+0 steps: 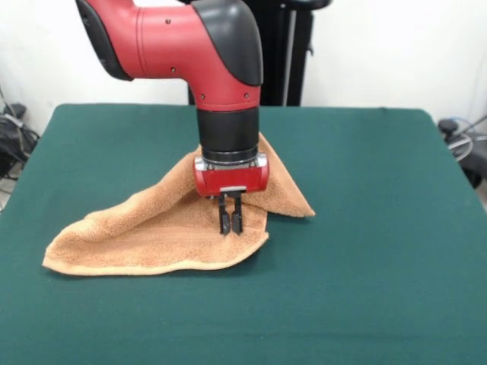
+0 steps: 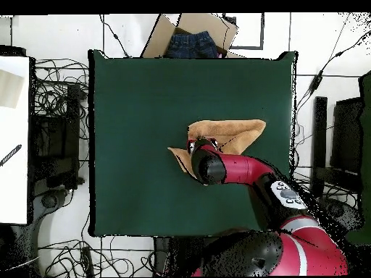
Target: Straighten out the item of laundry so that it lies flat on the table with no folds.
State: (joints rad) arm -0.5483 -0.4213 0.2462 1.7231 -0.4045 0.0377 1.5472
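From the front, you see the gripper [image 1: 230,223] pointing down over the folded, rumpled towel [image 1: 152,236] near the middle of the table [image 1: 380,266], its fingers close together with fabric behind; whether they pinch it, you cannot tell. From overhead, the arm [image 2: 239,170] covers part of the towel [image 2: 232,130].

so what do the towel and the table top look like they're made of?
Towel: looks like tan-orange terry cloth, with a nubby matte pile and soft, thick folds.
Table: its dark green top looks like felt or a similar fabric covering; flat, matte, no glare. What lies underneath can't be told.
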